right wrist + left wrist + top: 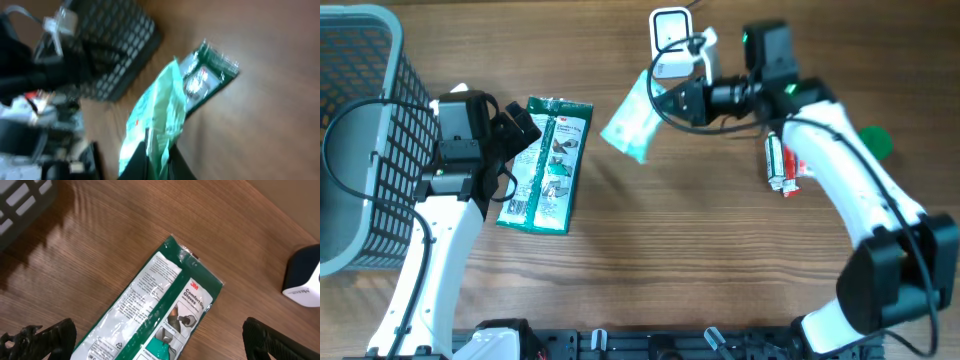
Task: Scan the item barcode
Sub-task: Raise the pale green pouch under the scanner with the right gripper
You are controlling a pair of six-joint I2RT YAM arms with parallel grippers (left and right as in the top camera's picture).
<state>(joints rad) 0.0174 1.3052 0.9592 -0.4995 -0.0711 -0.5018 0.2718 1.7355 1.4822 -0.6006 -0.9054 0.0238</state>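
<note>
Our left claw hangs spread over the glove packet lying flat on the desk. Rightward, the pale green pouch is raised, slanting, pinched at its right end by our right claw, scanner just beyond it.

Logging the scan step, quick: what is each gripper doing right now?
Left gripper: open, holding nothing, above the green glove package.
Right gripper: shut on the pale green pouch.
</note>
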